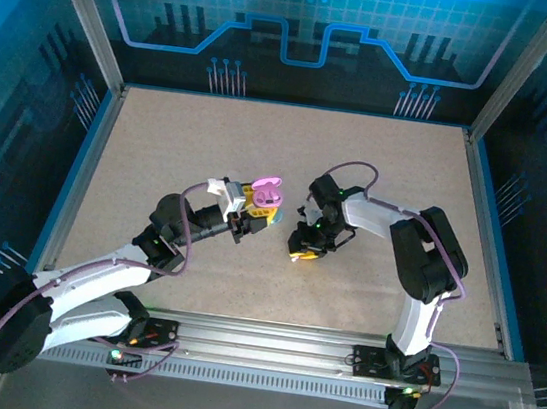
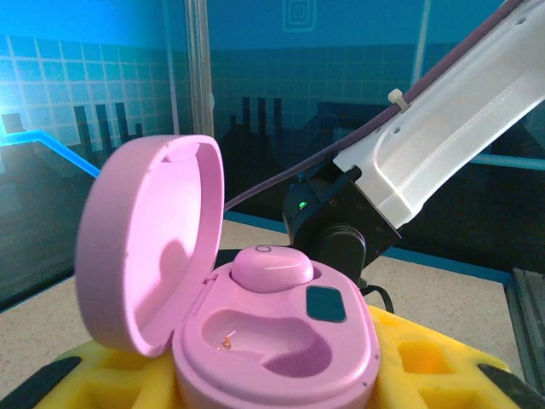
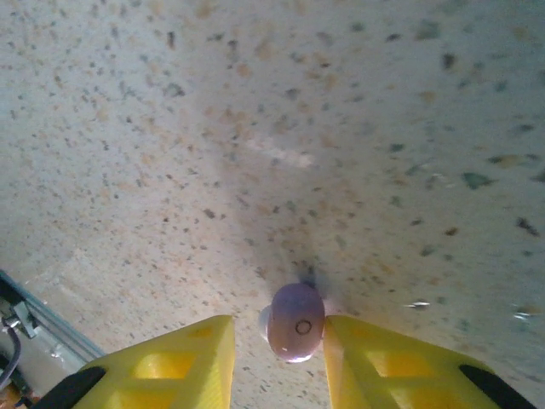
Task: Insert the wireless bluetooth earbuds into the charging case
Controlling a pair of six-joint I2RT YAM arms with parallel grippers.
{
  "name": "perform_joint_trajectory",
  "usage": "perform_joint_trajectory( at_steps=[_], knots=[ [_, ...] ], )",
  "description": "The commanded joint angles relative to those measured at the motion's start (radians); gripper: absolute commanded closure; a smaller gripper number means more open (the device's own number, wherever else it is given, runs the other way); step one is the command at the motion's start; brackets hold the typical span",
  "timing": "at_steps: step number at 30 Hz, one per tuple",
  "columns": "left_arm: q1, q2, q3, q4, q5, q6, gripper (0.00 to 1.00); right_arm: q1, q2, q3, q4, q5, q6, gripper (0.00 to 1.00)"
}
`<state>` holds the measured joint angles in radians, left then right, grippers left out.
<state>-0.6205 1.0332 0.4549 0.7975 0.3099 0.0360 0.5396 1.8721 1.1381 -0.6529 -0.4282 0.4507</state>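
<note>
— What is on your left?
— My left gripper [image 1: 248, 219] is clamped on the light purple charging case [image 2: 281, 349], held above the worktop [image 1: 160, 149]. Its lid [image 2: 153, 239] stands open. One earbud [image 2: 272, 266] sits in the far socket, and the near socket is bare.
— And on your right?
— My right gripper [image 3: 278, 349] points down at the worktop. A second earbud [image 3: 296, 322] lies between its yellow fingers [image 3: 383, 366], touching one of them. A sliver of worktop shows beside the other, so I cannot tell whether it is pinched.
</note>
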Motion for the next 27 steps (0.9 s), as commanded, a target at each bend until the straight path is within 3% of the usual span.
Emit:
perform_joint_trajectory(
  at_steps=[1, 11, 19, 27],
  knots=[
    [-0.007, -0.002, -0.004, 0.025, -0.002, 0.012, 0.63, 0.028, 0.004, -0.002, 0.015, -0.041, 0.002, 0.65],
    [-0.008, -0.002, -0.008, 0.025, -0.004, 0.018, 0.63, 0.065, 0.039, 0.048, 0.020, -0.035, 0.027, 0.64],
    [-0.008, -0.007, -0.015, 0.028, -0.011, 0.020, 0.63, 0.087, 0.045, 0.104, -0.028, 0.067, 0.087, 0.57],
    [-0.007, -0.028, -0.025, 0.024, -0.022, 0.028, 0.63, 0.104, 0.073, 0.138, -0.060, 0.138, 0.140, 0.59]
  ],
)
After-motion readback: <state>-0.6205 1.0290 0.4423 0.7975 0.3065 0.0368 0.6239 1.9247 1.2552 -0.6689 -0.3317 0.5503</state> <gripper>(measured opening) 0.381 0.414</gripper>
